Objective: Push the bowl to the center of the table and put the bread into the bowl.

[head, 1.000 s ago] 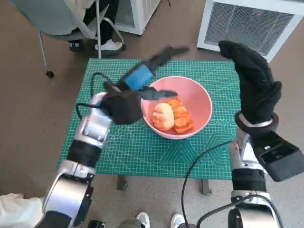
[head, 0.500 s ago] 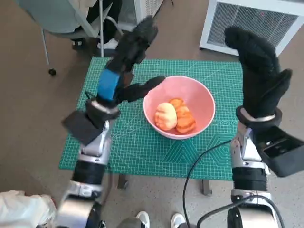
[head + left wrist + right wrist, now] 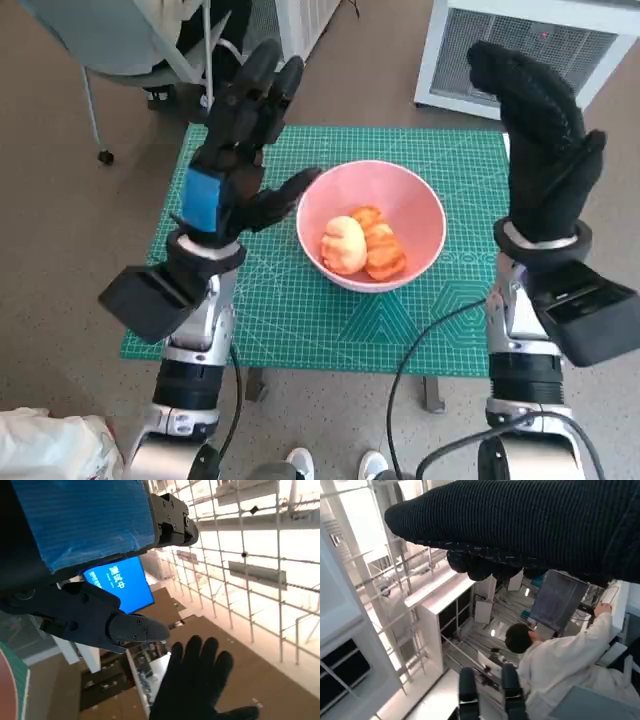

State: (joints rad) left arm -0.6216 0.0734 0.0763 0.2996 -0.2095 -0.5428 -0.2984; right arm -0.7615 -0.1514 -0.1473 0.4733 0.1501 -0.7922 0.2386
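The pink bowl (image 3: 400, 199) sits near the middle of the green cutting mat (image 3: 290, 305), with the orange bread (image 3: 362, 243) lying inside it. My left hand (image 3: 235, 150), black with blue tape, is raised to the left of the bowl with its fingers spread and nothing in it. On the other side my gloved right hand (image 3: 538, 140) stands upright above the mat's right edge, open and empty. The left wrist view shows my left hand's fingers (image 3: 120, 625) apart, with the right glove (image 3: 197, 680) beyond. In the right wrist view the glove (image 3: 520, 525) forms a dark band.
A white slatted unit (image 3: 530, 45) stands behind the table at the right. A chair (image 3: 130, 50) and a person's feet (image 3: 232, 97) are at the back left. A black cable (image 3: 420, 340) runs over the mat's front right. A person (image 3: 555, 665) shows in the right wrist view.
My left hand has swung from above the bowl to its left and turned upright, fingers pointing away from me. The right hand stays raised. Bowl and bread have not moved.
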